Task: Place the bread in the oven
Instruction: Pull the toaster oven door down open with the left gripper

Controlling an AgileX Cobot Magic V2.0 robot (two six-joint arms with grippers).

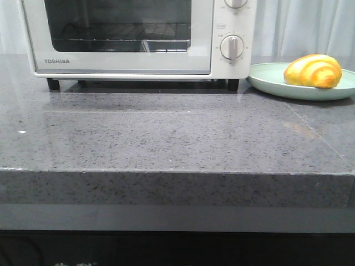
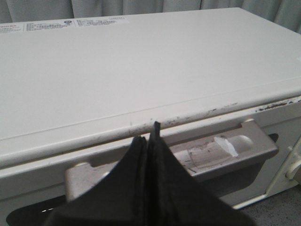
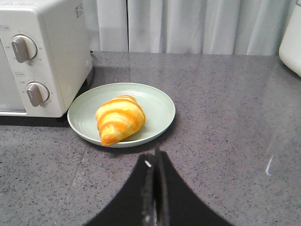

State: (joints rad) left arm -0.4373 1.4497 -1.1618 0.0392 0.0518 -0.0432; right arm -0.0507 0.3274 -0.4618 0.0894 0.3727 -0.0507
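Still pre-open: oven (image 1: 138,39) door shut, bread (image 1: 313,71) on plate (image 1: 266,80), right of frame. Both jaws together, empty; left gripper (image 2: 149,141) above door handle (image 2: 211,153). Next: keep left jaws shut, pull handle.

We read "TOSHIBA" in dark capitals on the lower left of the door frame of the oven (image 1: 138,39). Small markings ring its dials (image 1: 232,47), and labels (image 2: 75,22) with fine print sit at the back edge of its top, but we cannot make out any of them. We find no other readable text.
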